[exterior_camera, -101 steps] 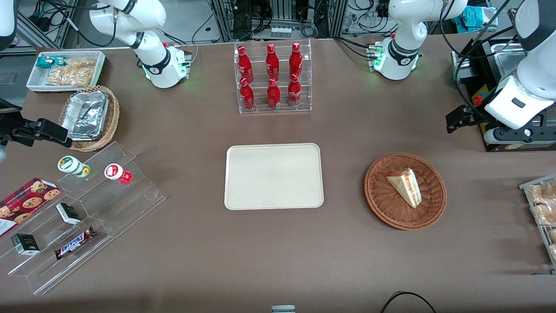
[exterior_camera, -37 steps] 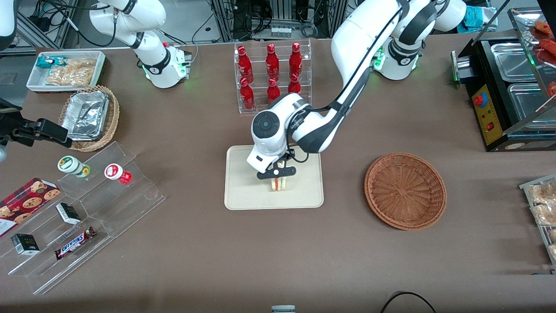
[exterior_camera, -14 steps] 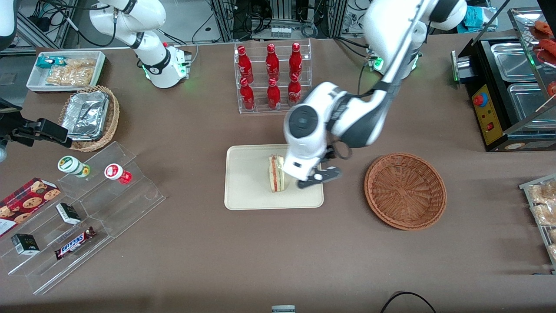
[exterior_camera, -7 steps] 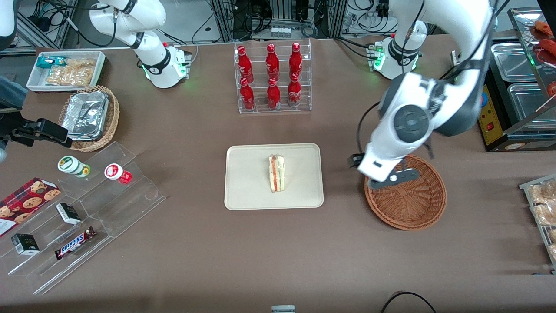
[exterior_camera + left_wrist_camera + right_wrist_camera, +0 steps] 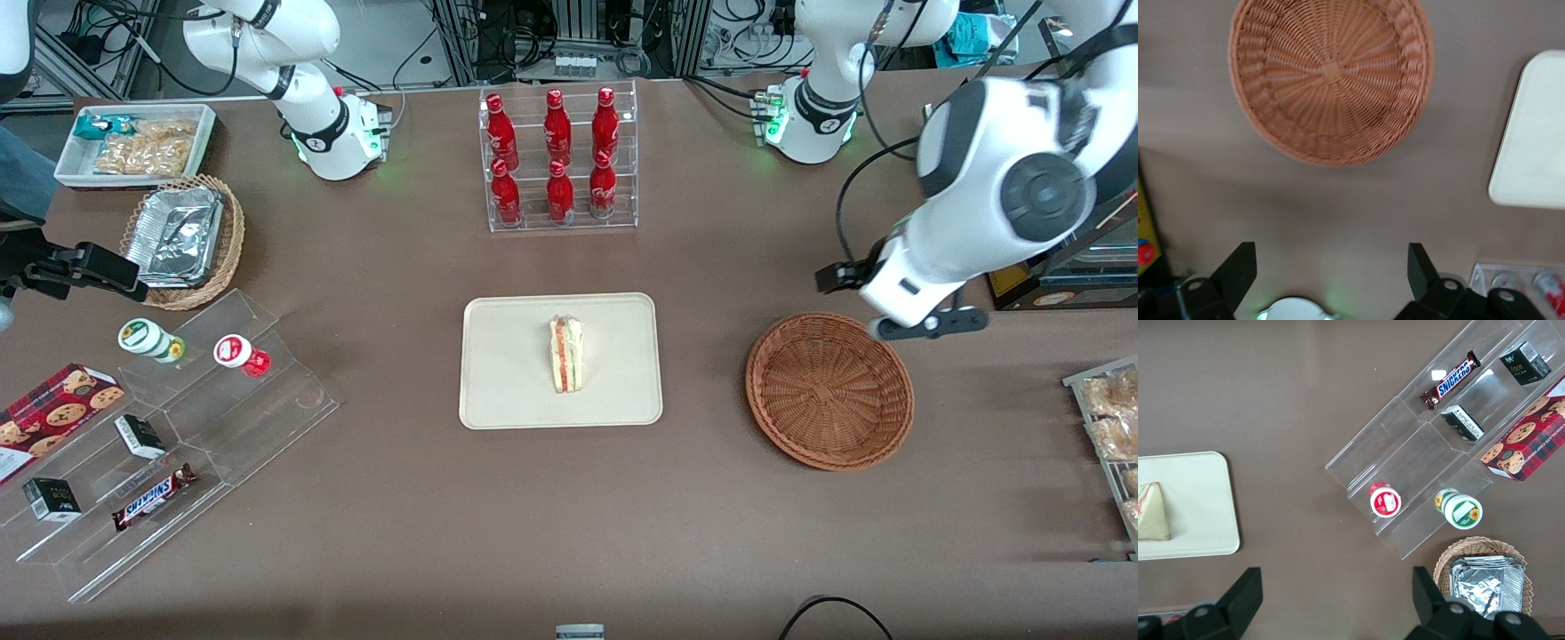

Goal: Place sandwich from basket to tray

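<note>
Fingers (image 5: 1238, 270) of the left arm's gripper (image 5: 1331, 270) spread wide, empty, raised above the brown desk (image 5: 569, 524) just beside the rim of the round reddish-brown wicker basket (image 5: 829, 389), on the side farther from the front camera. Nothing in that basket. Small triangular sandwich wedge of pale bread with red, orange and green layers (image 5: 566, 354) resting on the flat cream rectangular tray (image 5: 507, 364), standing on edge near the middle, filling stripes facing up. Transfer apparently complete; step in hand judged to be the retreat. To do it well: lift high, swing toward the working arm's end of the desk, avoid dipping over the basket rim or clipping the black appliance (image 5: 1058, 284) close by. No need to return to the wedge while upright and inside the tray's low rim. Wedge well apart from the fingers, with open desk lying between.
</note>
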### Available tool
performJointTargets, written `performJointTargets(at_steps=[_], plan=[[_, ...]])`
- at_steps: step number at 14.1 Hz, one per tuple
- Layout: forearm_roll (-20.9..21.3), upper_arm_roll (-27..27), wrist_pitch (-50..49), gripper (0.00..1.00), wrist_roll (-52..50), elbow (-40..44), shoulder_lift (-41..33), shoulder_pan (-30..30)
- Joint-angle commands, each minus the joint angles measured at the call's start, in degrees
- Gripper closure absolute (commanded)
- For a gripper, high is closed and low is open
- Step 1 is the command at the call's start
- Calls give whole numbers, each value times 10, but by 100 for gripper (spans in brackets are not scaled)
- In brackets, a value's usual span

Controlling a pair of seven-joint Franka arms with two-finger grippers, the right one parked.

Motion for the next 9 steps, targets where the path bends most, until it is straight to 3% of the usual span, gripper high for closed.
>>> performJointTargets(at_steps=[1,5,9], plan=[[-10,-10,-31,0,76,-14,-46,50],[-7,-50,-44,0,133,9,-74,127],[-2,-52,-24,0,132,24,-68,130]])
